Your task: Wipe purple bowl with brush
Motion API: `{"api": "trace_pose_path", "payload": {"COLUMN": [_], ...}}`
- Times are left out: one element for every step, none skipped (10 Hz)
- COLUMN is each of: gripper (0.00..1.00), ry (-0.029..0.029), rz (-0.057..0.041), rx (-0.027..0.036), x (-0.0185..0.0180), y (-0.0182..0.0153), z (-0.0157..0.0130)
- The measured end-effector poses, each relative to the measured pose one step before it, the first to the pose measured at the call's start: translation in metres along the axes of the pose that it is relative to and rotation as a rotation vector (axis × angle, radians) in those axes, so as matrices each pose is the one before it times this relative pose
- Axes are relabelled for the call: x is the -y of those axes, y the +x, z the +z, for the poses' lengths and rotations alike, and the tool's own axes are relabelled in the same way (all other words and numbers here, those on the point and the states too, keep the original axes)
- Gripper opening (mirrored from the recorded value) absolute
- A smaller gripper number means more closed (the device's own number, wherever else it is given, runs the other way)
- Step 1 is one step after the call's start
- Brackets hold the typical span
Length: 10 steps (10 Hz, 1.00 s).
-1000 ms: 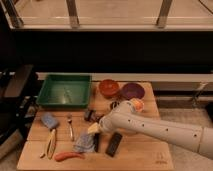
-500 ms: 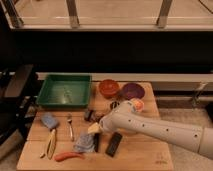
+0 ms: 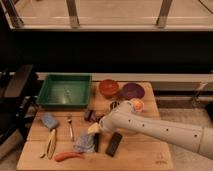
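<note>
Nearest us, the brush lies between a crumpled cloth and the black block. Our gripper hovers just above it, fingers spread and empty. An off-centre close could snag the cloth or shove the block. Farther back, the purple bowl sits near the table edge, beside the red-orange bowl, leaving little sweeping room.

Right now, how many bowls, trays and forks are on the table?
Bowls: 2, purple bowl, red-orange bowl
Trays: 1, green tray
Forks: 1, fork
Total: 4
Gripper: just behind the grey cloth, right of the fork.
</note>
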Motion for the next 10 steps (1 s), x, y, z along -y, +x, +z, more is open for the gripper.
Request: {"api": "trace_pose_path", "payload": {"gripper": [0.78,0.77,0.73,0.62,0.52,0.45,0.32,0.21,0.12,0.05], "ry": [-0.00062,-0.00275,0.00319,-0.00278,-0.00698,-0.0063,-0.01604,-0.0144,-0.01513,-0.01154], "rz": [-0.00562,-0.0181,-0.01381,-0.01274,-0.01376,-0.0076,-0.00851,-0.00346,0.00117,0.0024], "rx": [0.0001,0.00029,-0.00215,0.00624,0.00625,0.00343,0.00631,0.00689,0.00265,0.00105], "x": [0.00186,0.00582,0.01345,0.01588,0.01275,0.00689,0.00415,0.0001,-0.00295,-0.00311], "y": [0.00029,0.00154,0.00734,0.00731,0.00549,0.00326,0.00367,0.00089,0.00064,0.00028], "z": [0.00036,0.00058,0.0019,0.00843,0.00938,0.00491,0.00564,0.00346,0.00258,0.00177]}}
